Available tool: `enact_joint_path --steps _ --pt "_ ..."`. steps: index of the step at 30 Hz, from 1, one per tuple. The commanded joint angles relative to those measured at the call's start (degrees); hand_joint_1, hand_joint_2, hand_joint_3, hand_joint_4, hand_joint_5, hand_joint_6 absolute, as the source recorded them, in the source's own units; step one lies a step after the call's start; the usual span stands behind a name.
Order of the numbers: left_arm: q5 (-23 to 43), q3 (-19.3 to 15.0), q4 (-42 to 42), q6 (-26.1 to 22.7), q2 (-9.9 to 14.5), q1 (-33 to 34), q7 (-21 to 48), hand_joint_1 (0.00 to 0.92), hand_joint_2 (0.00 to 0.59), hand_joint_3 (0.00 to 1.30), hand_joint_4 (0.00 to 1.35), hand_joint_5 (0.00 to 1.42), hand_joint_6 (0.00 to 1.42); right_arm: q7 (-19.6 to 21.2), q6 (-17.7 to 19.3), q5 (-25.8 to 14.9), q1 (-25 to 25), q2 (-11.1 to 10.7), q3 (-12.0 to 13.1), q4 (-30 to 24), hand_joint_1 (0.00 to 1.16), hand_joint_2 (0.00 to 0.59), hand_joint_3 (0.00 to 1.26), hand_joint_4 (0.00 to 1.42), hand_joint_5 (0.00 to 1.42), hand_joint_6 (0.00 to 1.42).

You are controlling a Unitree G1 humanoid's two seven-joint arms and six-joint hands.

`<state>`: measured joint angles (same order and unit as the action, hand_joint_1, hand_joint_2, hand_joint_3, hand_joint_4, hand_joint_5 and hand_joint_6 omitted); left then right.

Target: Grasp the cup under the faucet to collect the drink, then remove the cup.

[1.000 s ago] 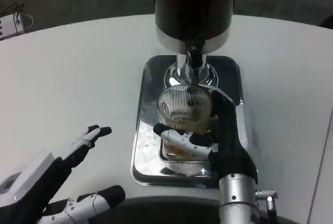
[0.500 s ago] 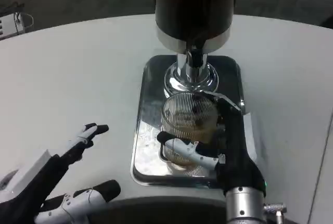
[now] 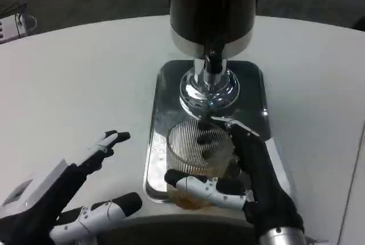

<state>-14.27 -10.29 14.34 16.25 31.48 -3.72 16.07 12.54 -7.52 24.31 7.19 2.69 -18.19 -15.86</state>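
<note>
A ribbed clear glass cup [image 3: 197, 154] with a little amber drink in it is held above the near end of the steel drip tray [image 3: 171, 91]. My right hand [image 3: 245, 171] grips it, fingers wrapped around its near and right sides. The chrome faucet [image 3: 211, 65] of the dark dispenser [image 3: 212, 5] hangs above the tray, farther back than the cup. My left hand [image 3: 74, 194] hovers over the table at the lower left, fingers spread, holding nothing.
The round white table [image 3: 85, 74] stretches bare to the left and right of the tray. Some white object [image 3: 12, 27] sits at the far left edge. The dispenser's chrome base [image 3: 209, 92] stands on the tray's far half.
My right hand has pulled the cup toward me, away from under the faucet to above the tray's near end. The left hand shifted slightly, fingers still spread.
</note>
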Motion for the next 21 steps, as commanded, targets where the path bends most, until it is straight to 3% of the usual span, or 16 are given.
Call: enact_joint_path --steps 1,7,11,16,21 --pt "-1.6 1.0 0.2 0.5 0.0 0.4 -0.9 0.0 0.055 0.12 0.02 0.12 0.2 -3.9 -0.1 -1.5 -4.1 -1.1 0.4 -8.0 0.92 0.237 1.03 1.25 1.42 1.42" --pt "-3.1 1.6 1.7 0.5 -0.1 0.6 -1.2 0.0 0.055 0.12 0.02 0.12 0.2 -7.1 1.5 -2.4 -8.2 -4.0 3.0 -15.2 0.92 0.239 1.04 1.27 1.42 1.42" --pt "-3.8 2.3 3.7 0.5 -0.4 0.1 -1.3 0.0 0.058 0.12 0.02 0.12 0.2 -10.3 2.7 -4.5 -11.1 -7.5 6.8 -20.5 0.92 0.239 1.04 1.27 1.42 1.42" --pt "-4.9 3.0 6.6 0.6 -0.7 -1.0 -1.1 0.0 0.062 0.12 0.02 0.12 0.2 -13.1 7.3 -6.8 -14.7 -12.0 12.2 -25.7 0.93 0.223 1.04 1.25 1.42 1.42" --pt "-6.1 3.5 9.7 0.6 -1.0 -2.0 -1.3 0.0 0.064 0.12 0.01 0.1 0.19 -16.2 8.5 -10.9 -17.5 -14.5 16.9 -29.3 0.93 0.217 1.04 1.25 1.42 1.42"
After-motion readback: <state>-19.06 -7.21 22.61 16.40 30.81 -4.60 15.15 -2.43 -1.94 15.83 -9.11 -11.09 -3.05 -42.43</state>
